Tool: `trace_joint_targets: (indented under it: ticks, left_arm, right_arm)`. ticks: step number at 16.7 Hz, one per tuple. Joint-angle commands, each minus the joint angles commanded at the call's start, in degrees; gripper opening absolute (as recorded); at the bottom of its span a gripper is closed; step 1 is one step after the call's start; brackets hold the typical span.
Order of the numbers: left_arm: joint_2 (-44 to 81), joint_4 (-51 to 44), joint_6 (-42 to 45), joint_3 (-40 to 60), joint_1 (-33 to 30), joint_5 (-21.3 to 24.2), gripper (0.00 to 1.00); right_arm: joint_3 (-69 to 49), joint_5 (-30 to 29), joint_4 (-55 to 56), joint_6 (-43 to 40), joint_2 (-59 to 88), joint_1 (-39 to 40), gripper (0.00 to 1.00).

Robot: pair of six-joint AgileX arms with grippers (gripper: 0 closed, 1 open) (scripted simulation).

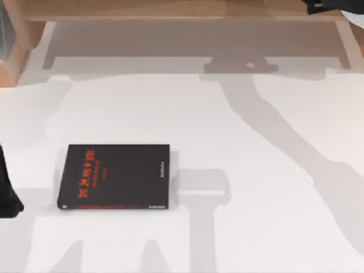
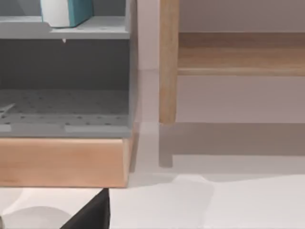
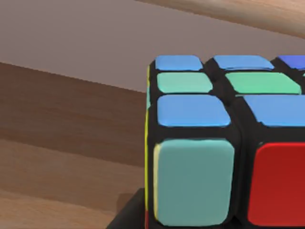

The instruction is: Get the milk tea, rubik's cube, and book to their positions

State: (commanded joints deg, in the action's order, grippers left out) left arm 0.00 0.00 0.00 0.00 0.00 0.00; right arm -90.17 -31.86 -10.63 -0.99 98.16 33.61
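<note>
The rubik's cube (image 3: 224,143) looms close in the right wrist view, with blue, green, teal and red tiles, against a wooden backdrop. My right gripper (image 1: 321,5) is at the far right of the table's back edge by the wooden shelf, shut on the cube; one dark finger (image 3: 128,217) lies against the cube's side. The milk tea, cyan and white, stands on the upper level of a grey rack in the left wrist view. My left arm (image 1: 8,196) is parked at the table's left edge. The milk tea is in view.
A thin black book with red lettering (image 1: 114,177) lies flat on the white table, left of centre. A wooden shelf (image 1: 170,8) runs along the back. The grey rack (image 2: 66,76) sits on a wooden base (image 2: 62,162) beside a wooden post (image 2: 168,62).
</note>
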Motion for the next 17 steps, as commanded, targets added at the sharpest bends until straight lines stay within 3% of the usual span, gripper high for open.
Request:
trace_joint_targets:
  ticks: [6, 12, 17]
  left_arm:
    - [0.0, 0.0, 0.0, 0.0, 0.0, 0.0, 1.00]
    - [0.0, 0.0, 0.0, 0.0, 0.0, 0.0, 1.00]
    - [0.0, 0.0, 0.0, 0.0, 0.0, 0.0, 1.00]
  right_arm:
    - [-13.0, -9.1, 13.6, 2.0, 8.7, 5.6, 0.00]
    - [-13.8, -8.5, 14.0, 1.9, 8.6, 5.0, 0.00]
    - [-26.0, -3.4, 16.6, 0.6, 14.0, 2.3, 0.00]
